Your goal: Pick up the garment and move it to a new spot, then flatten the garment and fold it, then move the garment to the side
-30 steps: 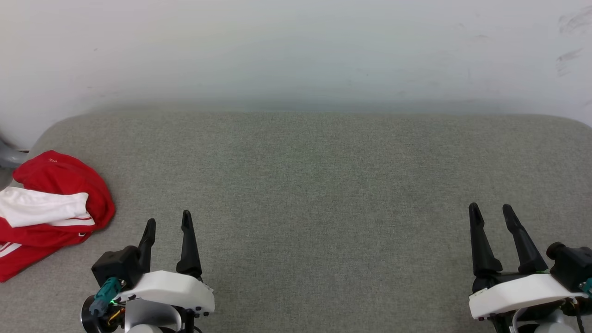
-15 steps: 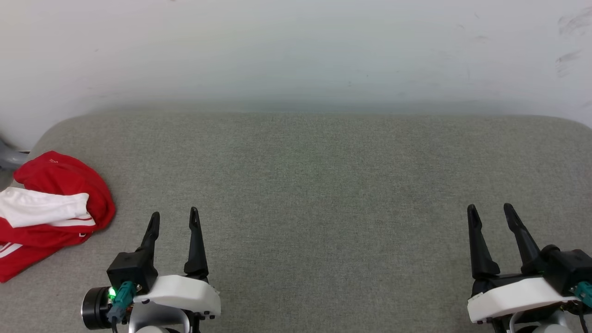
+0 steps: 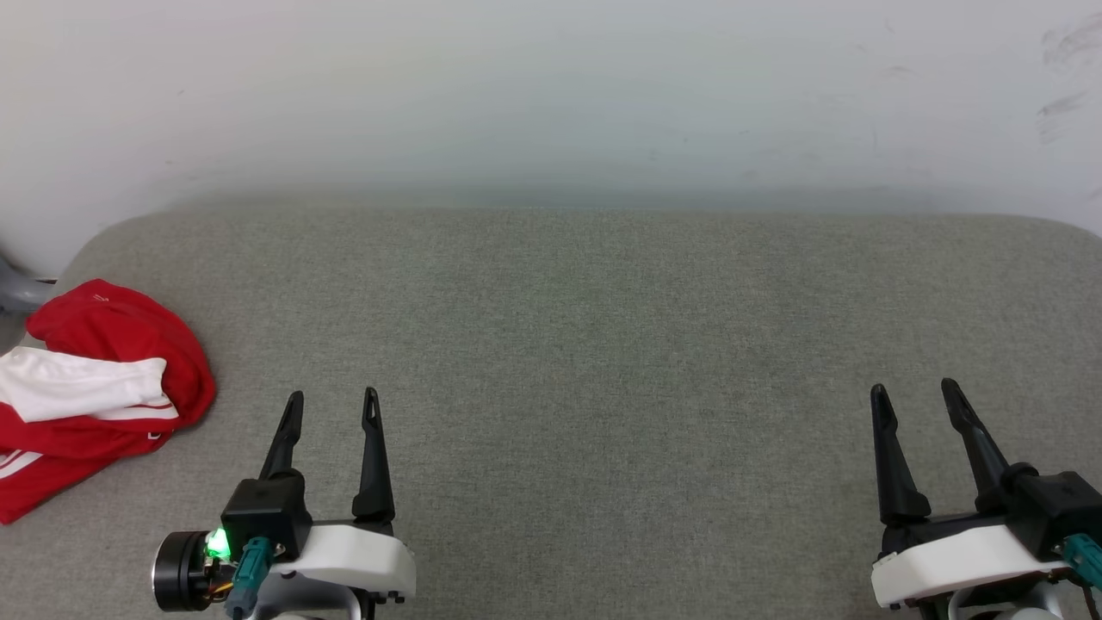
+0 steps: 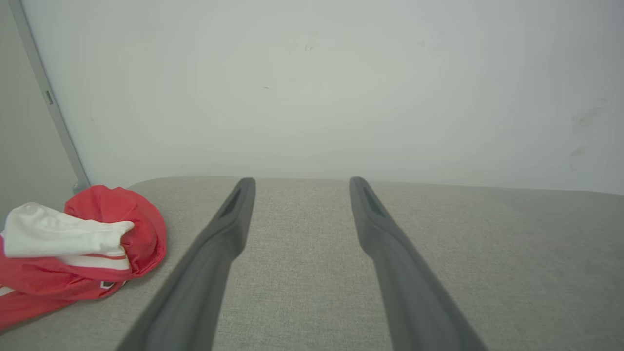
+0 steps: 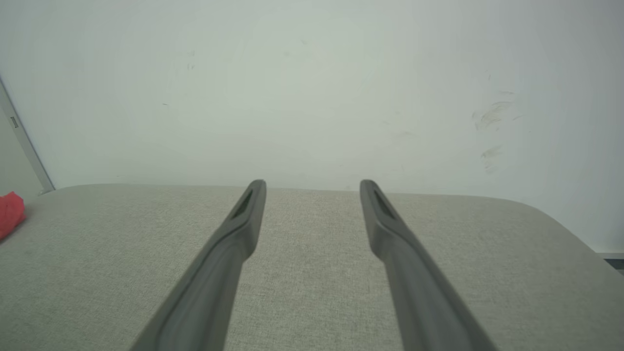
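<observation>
Grey woven padding [image 3: 603, 344], wide and round-cornered, bore the garment [image 3: 95, 387] at its far left edge, where the red jersey lay bunched in a heap with one white sleeve folded across the top and striped trim showing beneath. We judged it unhandled: nothing touched it, and part of it ran past the head view's left side, so we could not tell how much hung off the pad. Nearest to it, though apart from it, the left gripper [image 3: 333, 394] hung well above the fabric, its two dark fingers spread and holding nothing, a green light [image 3: 217, 544] glowing at its wrist. We read that stance as readiness for the first pick, the arm on the jersey's side being the natural one to reach. Well away, at the lower right, the right gripper [image 3: 913, 387] was likewise spread and empty. Between the two lay broad padding, which we took for the likely new spot. Behind rose a pale wall [image 3: 551, 86], scuff marks [image 3: 1055, 103] at its upper right, a grey upright strip [image 4: 48, 97] at its left.
</observation>
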Robot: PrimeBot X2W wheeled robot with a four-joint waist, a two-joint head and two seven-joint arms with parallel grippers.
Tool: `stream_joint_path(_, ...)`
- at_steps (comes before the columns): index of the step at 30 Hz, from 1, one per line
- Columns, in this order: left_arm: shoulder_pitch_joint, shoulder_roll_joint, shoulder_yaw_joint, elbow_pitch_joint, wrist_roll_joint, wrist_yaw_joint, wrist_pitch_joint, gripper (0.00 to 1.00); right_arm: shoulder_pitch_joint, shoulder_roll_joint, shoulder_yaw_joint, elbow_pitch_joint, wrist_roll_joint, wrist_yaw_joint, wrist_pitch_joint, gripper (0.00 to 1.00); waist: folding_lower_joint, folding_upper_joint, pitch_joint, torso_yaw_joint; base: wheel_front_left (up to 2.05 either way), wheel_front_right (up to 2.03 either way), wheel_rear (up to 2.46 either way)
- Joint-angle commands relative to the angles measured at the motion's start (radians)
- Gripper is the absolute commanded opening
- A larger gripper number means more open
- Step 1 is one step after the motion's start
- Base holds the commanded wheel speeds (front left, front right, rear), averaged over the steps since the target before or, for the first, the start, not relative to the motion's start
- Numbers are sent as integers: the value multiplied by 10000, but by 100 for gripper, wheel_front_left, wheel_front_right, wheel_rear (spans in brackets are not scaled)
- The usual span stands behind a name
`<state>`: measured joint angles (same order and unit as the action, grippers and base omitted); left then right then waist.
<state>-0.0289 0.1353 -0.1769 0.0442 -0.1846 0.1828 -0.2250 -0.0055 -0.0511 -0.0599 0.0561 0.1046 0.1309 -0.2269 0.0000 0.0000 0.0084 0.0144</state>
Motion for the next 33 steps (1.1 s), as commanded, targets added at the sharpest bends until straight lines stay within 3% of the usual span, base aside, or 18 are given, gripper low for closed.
stream_joint_path(1, 21, -24, 41, -52, 185, -30, -93, 100, 46, 13, -28, -95, -129, -3, -60, 100, 0, 0, 5, 1, 0, 0, 0)
stream_joint_path(20, 241, -354, 370, 20, 1540, -324, -430, 100, 172, 16, -15, 115, -169, -5, -406, 100, 0, 0, 33, 40, 0, 0, 0)
stream_joint_path(33, 265, -581, 649, 191, 1566, -646, -407, 100, 192, 16, -43, 282, 298, -5, -389, 100, 0, 0, 17, 47, 0, 0, 0)
